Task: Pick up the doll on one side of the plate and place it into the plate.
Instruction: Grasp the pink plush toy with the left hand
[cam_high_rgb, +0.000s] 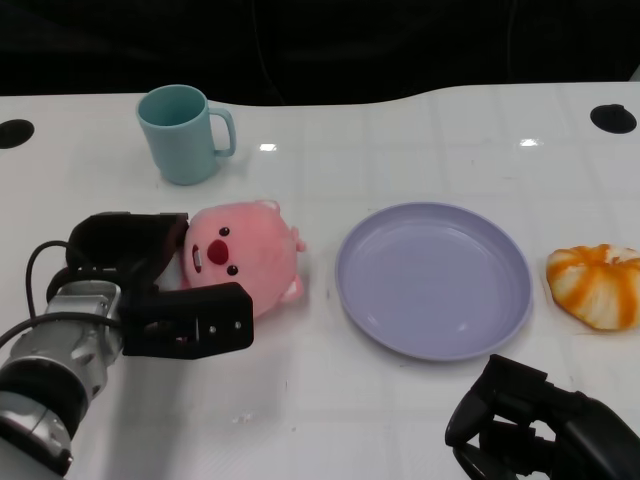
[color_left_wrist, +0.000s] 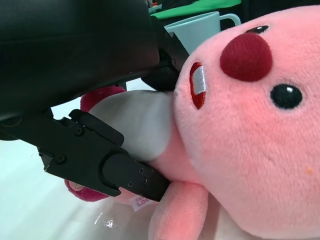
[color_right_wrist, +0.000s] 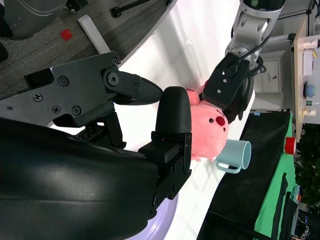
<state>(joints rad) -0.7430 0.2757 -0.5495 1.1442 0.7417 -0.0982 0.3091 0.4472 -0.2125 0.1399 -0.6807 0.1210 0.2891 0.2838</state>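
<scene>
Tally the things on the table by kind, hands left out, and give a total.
Plush dolls: 1, a pink doll
Bread rolls: 1, an orange-and-white bread roll
Plates: 1, a purple plate
Mugs: 1, a light blue mug
Total: 4

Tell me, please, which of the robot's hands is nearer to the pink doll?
The left. The left hand has its fingers around the pink doll, touching it. The right hand is raised at the table's near edge, apart from the doll, in front of the plate.

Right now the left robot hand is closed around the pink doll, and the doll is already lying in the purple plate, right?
Not quite. The left robot hand does grip the pink doll, but the head view shows the doll on the table beside the purple plate, not in it.
</scene>
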